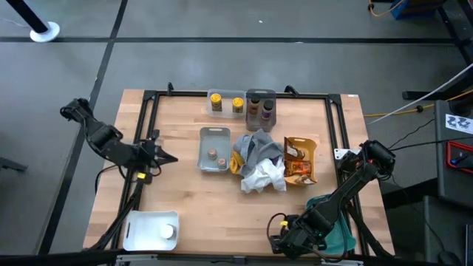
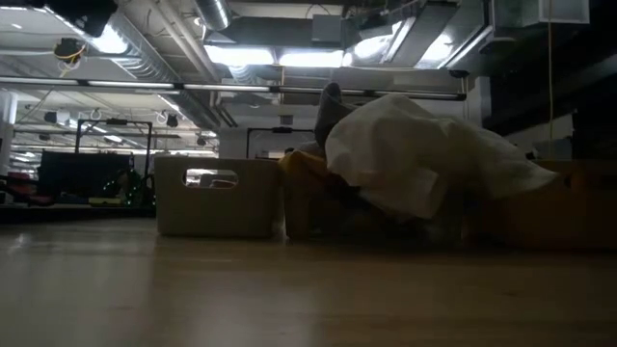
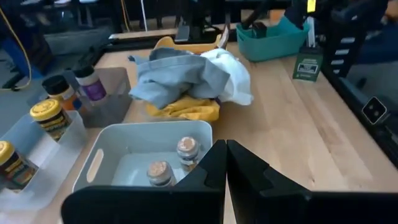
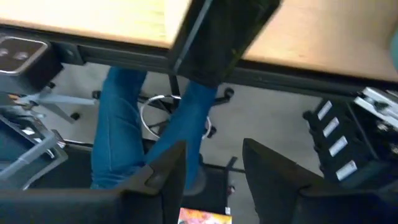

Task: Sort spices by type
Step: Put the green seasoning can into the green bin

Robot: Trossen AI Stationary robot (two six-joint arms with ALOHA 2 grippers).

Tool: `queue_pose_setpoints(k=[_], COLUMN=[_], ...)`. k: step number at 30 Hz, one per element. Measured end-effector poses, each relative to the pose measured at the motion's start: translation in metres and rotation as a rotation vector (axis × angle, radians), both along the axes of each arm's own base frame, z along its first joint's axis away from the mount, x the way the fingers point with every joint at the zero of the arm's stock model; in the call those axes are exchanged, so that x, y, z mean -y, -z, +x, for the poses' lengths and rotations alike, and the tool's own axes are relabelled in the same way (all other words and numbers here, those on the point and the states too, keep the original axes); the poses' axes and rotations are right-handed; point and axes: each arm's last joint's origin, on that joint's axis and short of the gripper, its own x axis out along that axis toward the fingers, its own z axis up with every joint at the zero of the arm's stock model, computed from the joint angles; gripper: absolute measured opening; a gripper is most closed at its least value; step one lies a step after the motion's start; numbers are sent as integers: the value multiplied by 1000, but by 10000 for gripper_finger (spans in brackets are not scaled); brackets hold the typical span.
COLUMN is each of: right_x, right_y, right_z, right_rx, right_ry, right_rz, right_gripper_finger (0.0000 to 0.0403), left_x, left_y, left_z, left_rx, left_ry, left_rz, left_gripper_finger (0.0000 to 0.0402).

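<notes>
Two yellow jars (image 1: pixel 225 103) (image 3: pixel 50 118) stand in a clear tray at the far edge. Beside them, dark jars and an orange bottle (image 1: pixel 260 109) stand in a grey tray. Two tiny round pots (image 1: pixel 215 156) (image 3: pixel 186 149) sit in a pale tray (image 1: pixel 214 137). Brown packets (image 1: pixel 299 161) lie in a yellow tray. No dark flat tins show. My left gripper (image 1: pixel 166 157) (image 3: pixel 226 180) hovers shut, just left of the pale tray. My right gripper (image 1: pixel 279 240) (image 4: pixel 214 180) is open at the near edge, pointing off the table.
Grey and white cloths (image 1: pixel 260 159) (image 2: pixel 415 154) are heaped mid-table, between the pale tray and the yellow tray. A white tray (image 1: pixel 140 229) with a white pot sits near-left. A teal tray (image 1: pixel 336 229) lies under the right arm. A person's jeans legs (image 4: pixel 124 130) show past the near edge.
</notes>
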Motion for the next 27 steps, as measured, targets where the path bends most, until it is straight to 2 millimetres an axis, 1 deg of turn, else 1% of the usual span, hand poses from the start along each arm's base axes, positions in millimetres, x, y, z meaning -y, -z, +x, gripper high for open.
queue_pose_setpoints(k=[7,12,15,21,23,27], right_x=[1,1,1,2,2,3], right_y=[0,1,1,1,1,1], right_z=[1,2,2,1,1,2], right_rx=[38,50,53,53,54,67], right_ry=[17,26,28,31,34,44], right_rz=[-34,-46,-50,-62,-70,-84], right_gripper_finger=[157,157,156,156,156,156], left_x=[-16,-30,-38,-41,-40,-36], left_y=[23,39,47,47,53,65], left_z=[-20,-35,-44,-42,-40,-32], left_rx=[123,229,286,330,320,340], left_ry=[-2,-101,-127,-214,-227,-252], left_rz=[-28,-56,-96,-83,-73,-124], left_gripper_finger=[3,3,3,3,3,3])
